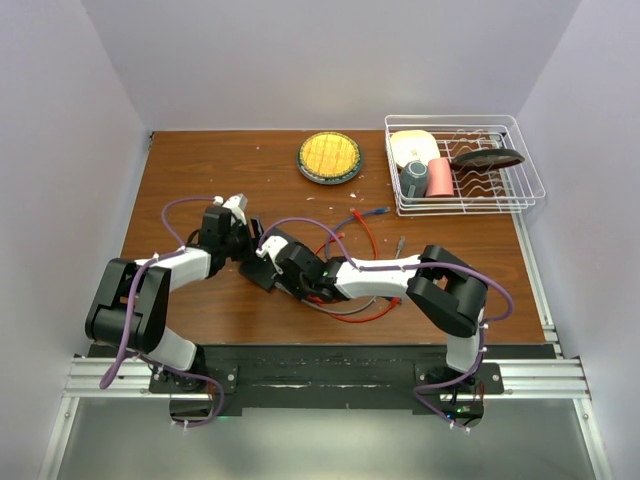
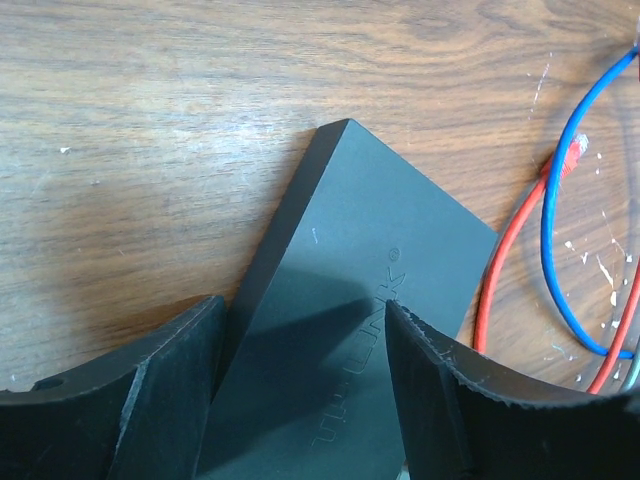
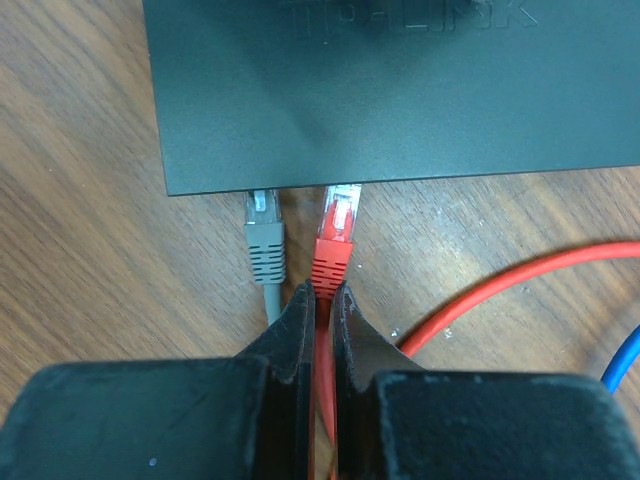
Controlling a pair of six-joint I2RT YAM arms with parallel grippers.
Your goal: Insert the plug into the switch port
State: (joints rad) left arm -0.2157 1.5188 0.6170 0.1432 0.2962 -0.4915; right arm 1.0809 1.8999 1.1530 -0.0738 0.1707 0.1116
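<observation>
The switch (image 2: pixel 360 220), a flat dark grey box, lies on the wooden table. My left gripper (image 2: pixel 305 302) is closed across its width. The left finger (image 2: pixel 170 390) presses its side wall and the right finger (image 2: pixel 450 400) covers the opposite edge. In the right wrist view the switch (image 3: pixel 400 100) shows its port edge. The red plug (image 3: pixel 335 245) has its clear tip at a port. A grey plug (image 3: pixel 265 240) sits in the port to its left. My right gripper (image 3: pixel 323 288) is shut on the red cable just behind the plug. From above, both grippers (image 1: pixel 240 243) (image 1: pixel 283 262) meet at the switch (image 1: pixel 260 278).
Loops of red cable (image 3: pixel 500 290) and blue cable (image 2: pixel 550 230) lie on the table beside the switch. A round yellow dish (image 1: pixel 329 157) sits at the back. A white wire rack (image 1: pixel 520 185) with cups and a dark plate stands at the back right.
</observation>
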